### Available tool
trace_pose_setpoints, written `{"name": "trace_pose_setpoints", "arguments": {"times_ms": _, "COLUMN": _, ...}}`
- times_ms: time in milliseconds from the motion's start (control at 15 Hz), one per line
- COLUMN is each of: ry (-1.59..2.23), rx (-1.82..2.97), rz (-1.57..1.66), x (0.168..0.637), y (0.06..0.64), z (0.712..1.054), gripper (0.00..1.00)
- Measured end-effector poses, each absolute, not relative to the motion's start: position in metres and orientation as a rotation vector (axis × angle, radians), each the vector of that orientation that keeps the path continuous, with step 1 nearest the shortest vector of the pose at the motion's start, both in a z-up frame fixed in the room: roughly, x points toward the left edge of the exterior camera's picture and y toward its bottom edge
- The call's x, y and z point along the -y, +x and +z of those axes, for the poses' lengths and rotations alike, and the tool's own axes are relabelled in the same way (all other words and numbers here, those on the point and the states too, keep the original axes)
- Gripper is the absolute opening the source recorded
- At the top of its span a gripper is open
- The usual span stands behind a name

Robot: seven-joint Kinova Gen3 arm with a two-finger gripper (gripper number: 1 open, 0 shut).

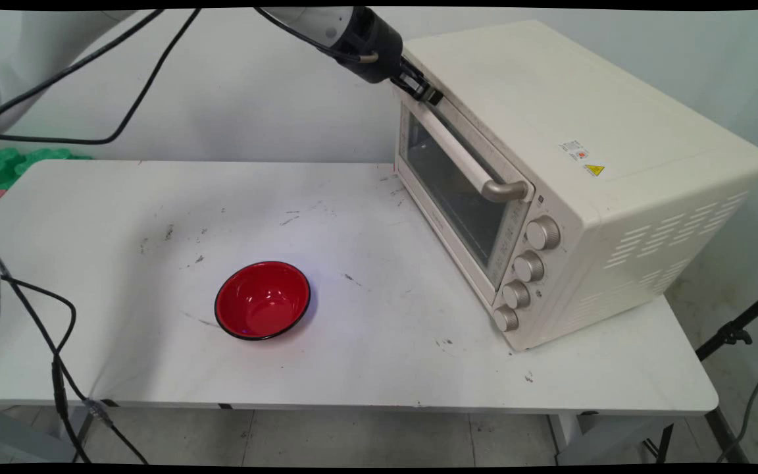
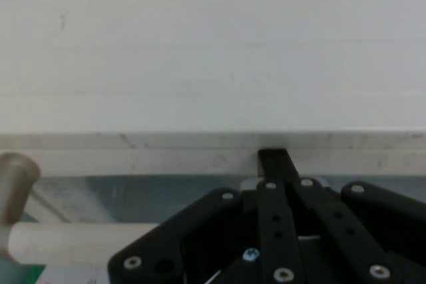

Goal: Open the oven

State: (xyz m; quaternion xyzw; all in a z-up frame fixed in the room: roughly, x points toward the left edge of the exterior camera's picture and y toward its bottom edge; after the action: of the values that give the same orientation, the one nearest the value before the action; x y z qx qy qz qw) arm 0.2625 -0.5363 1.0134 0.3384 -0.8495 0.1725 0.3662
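Note:
A cream toaster oven (image 1: 570, 164) stands on the right of the white table (image 1: 379, 368), its glass door (image 1: 451, 191) upright against the body. My gripper (image 1: 428, 94) is shut, its tips pressed to the door's top edge at the far upper corner, just above the bar handle (image 1: 464, 161). In the hand view the two fingers (image 2: 271, 159) lie together and meet the seam under the oven's top panel (image 2: 213, 51), with the handle (image 2: 73, 241) at lower left. Nothing is held between them. A red bowl (image 1: 262, 300) with a black rim sits empty, far from the gripper.
Several metal knobs (image 1: 528, 266) run down the oven's front right side. Black cables (image 1: 56, 368) hang over the table's left edge. Green and red items (image 1: 4, 168) lie beyond the far left corner. A tripod leg (image 1: 734, 332) stands to the right.

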Motion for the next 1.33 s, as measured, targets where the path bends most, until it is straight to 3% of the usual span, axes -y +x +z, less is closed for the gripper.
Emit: {"name": "trace_pose_setpoints", "arguments": {"times_ms": 1333, "ry": 0.864, "rx": 2.239, "rz": 0.442, "x": 0.511, "y": 0.309, "z": 1.002, "gripper": 0.00}}
